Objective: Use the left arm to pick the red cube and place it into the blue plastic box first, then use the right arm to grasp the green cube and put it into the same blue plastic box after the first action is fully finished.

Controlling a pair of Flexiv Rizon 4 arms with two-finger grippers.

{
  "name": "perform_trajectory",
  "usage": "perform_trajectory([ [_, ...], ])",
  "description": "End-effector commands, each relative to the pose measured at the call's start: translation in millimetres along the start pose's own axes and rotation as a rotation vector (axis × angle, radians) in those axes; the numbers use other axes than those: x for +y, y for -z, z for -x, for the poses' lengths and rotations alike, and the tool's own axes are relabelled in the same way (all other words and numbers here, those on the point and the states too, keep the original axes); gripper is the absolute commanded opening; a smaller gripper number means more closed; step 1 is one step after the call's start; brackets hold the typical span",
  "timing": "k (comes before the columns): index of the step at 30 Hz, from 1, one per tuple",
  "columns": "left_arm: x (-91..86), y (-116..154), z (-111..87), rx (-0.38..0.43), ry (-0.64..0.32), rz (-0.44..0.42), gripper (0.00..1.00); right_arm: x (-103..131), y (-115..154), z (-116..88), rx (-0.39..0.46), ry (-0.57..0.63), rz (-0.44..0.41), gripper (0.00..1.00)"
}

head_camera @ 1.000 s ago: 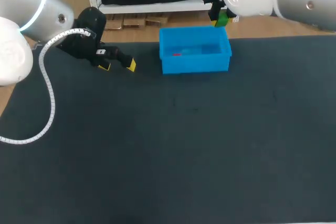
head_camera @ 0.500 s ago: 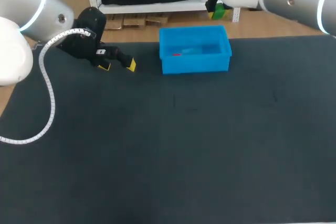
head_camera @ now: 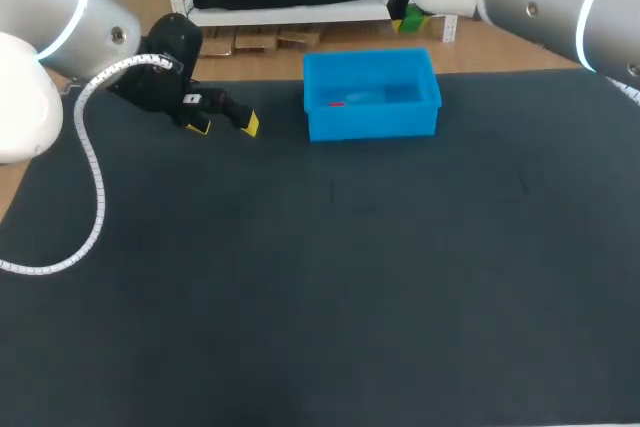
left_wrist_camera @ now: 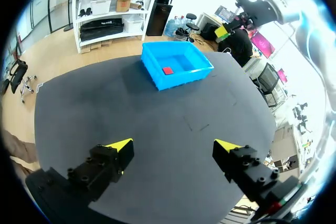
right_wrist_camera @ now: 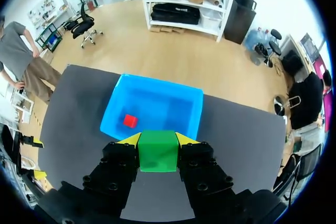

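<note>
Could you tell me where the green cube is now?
In the right wrist view, the green cube is clamped in the right gripper, raised near the blue box.

We can read no text, number, label or sign in any view (the blue plastic box (head_camera: 372, 123), the red cube (right_wrist_camera: 129, 121) and the green cube (right_wrist_camera: 158, 151) present plain, unmarked faces).

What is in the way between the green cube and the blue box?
Nothing I can see. The right gripper holds the green cube, and the blue plastic box lies open ahead; only the red cube sits inside, near one wall.
</note>
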State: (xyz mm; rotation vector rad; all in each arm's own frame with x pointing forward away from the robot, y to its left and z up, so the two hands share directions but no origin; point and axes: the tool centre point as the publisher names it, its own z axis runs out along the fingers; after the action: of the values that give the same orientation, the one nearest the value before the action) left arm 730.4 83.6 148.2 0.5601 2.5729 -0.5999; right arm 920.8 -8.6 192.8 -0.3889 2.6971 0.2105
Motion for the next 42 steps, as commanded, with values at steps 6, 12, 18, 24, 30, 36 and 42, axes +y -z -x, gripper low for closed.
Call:
perform_trajectory([
  [6, 0.3, 0.4, -0.2, -0.001, 0.000, -0.001, 1.00, 4.9, -10.8, 12.4, -0.007, 0.034, -0.012, 0.00],
  [12, 0.3, 0.4, -0.2, -0.001, 0.000, -0.001, 1.00, 8.8, -19.5, 15.4, -0.014, 0.059, -0.017, 0.00],
  [18, 0.3, 0.4, -0.2, -0.001, 0.000, -0.001, 1.00, 9.9, -29.4, 16.1, -0.035, 0.068, 0.008, 0.00],
  [24, 0.3, 0.4, -0.2, -0.001, 0.000, -0.001, 1.00, 8.7, -35.1, 14.8, -0.054, 0.070, 0.023, 0.00],
  [30, 0.3, 0.4, -0.2, -0.001, 0.000, -0.001, 1.00, 5.3, -40.6, 15.0, -0.069, 0.070, 0.031, 0.00],
  [36, 0.3, 0.4, -0.2, -0.001, 0.000, -0.001, 1.00, 2.9, -50.1, 14.2, -0.090, 0.074, 0.045, 0.00],
  [42, 0.3, 0.4, -0.2, -0.001, 0.000, -0.001, 1.00, 3.8, -61.3, 11.7, -0.102, 0.077, 0.064, 0.00],
])
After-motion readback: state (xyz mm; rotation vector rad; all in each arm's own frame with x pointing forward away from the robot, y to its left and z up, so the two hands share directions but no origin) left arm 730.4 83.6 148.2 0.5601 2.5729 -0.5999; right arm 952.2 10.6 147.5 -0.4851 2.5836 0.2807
